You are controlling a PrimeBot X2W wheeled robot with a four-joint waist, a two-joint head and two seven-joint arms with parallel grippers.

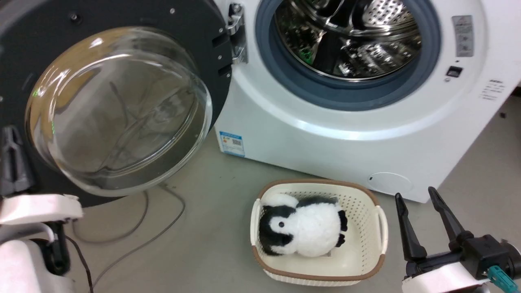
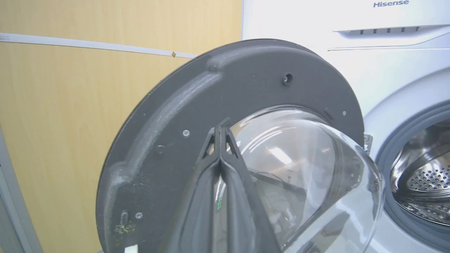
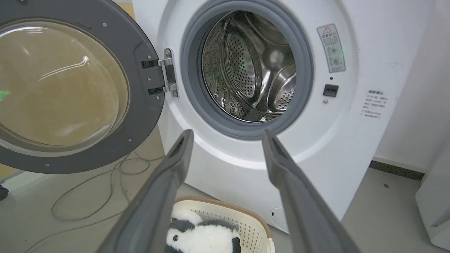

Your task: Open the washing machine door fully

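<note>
The washing machine door (image 1: 195, 24) stands swung out to the left on its metal hinge (image 1: 238, 34), matte black inner side and clear glass bowl (image 1: 118, 110) facing me. The white washing machine (image 1: 325, 134) shows its steel drum (image 1: 350, 36) inside the grey gasket (image 1: 427, 69). In the left wrist view my left gripper (image 2: 219, 130) is shut, its tips right at the door's (image 2: 197, 105) inner face by the bowl's rim; I cannot tell if they touch. My right gripper (image 1: 413, 195) hangs open at the lower right, well clear of the machine (image 3: 351, 140) and the door (image 3: 140, 88).
On the floor before the machine sits a cream basket (image 1: 366, 203) holding a black-and-white penguin plush (image 1: 305, 230). Grey cables (image 1: 134, 228) loop under the door. A wooden wall panel (image 2: 70, 105) stands behind the door. Another white appliance (image 3: 436, 211) is at the right.
</note>
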